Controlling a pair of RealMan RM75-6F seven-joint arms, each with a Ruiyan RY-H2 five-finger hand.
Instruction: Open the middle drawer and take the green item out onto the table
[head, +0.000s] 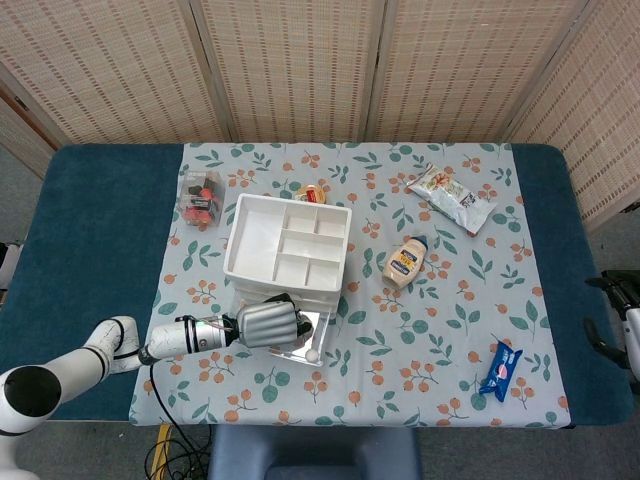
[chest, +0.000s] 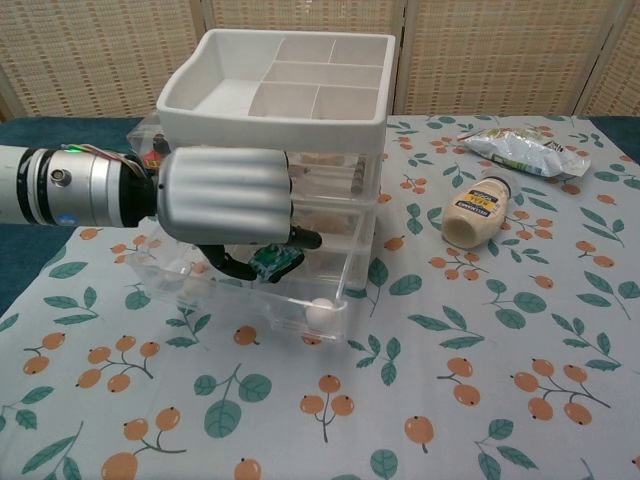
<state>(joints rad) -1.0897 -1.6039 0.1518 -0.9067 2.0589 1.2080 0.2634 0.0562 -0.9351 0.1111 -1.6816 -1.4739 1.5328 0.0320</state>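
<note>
1. Woven reed screens (head: 300, 65) close off the far side of the scene, behind a dark blue table (head: 95, 230).
2. Most of the table top carries a pale tablecloth (head: 430, 340) printed with leaves and orange berries.
3. On the cloth, left of centre, stands a clear plastic drawer unit (chest: 360, 215) topped by a white divided tray (chest: 275, 95).
4. One drawer (chest: 300, 300) of the unit is pulled out toward the near edge; a white knob (chest: 320, 312) sits on its front wall.
5. From the near left, the left arm (head: 110, 345) reaches in, and the left hand (chest: 225, 195) is positioned over the open drawer, palm down.
6. Below the palm, the dark fingers (chest: 300, 238) curl around the green item (chest: 272, 262), which sits between them just above the drawer's interior; the hand pinches it.
7. At the right edge of the head view, only part of the right hand (head: 612, 305) shows, well apart from the cloth; its finger state cannot be determined.
8. Right of the unit, a mayonnaise bottle (head: 404, 262) lies on its side.
9. Farther right and far, a snack bag (head: 452, 198) lies flat.
10. Near the right front corner lies a blue packet (head: 501, 369).
11. Far left of the unit sits a clear box of red items (head: 200, 197).
12. Just behind the unit, a small jar (head: 310, 192) is partly visible.
</note>
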